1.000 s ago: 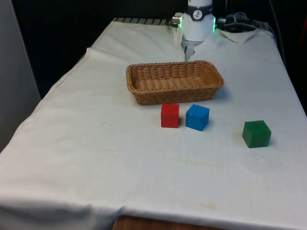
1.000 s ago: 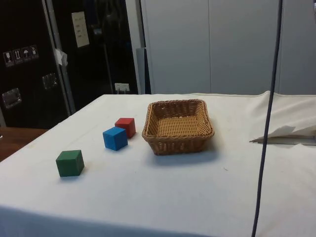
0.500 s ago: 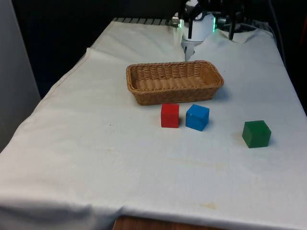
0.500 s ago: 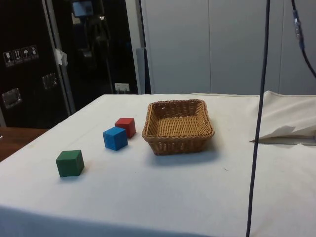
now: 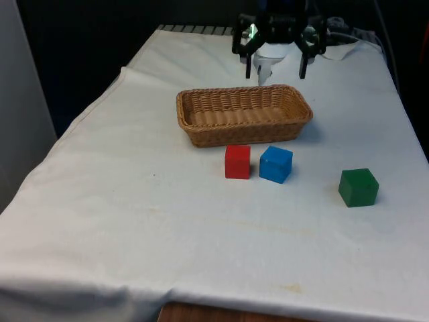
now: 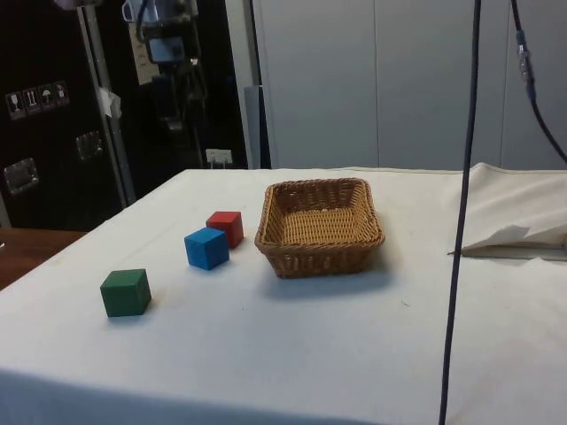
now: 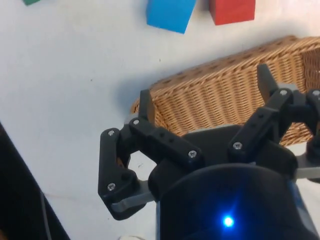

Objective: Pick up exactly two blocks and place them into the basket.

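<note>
The pincer is held wide open above the blue block; nothing is gripped.

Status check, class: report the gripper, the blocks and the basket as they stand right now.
Gripper open, high above blue block, holding nothing. Red block, blue block, green block all on cloth, none in basket. Path clear.

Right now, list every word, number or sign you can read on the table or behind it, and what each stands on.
Blocks, basket, cloth: no text.
Paper sheet on the dark cabinet: printed lines, too small to read.
Small stickers on the cabinet: pictograms, too blurred to read.
</note>
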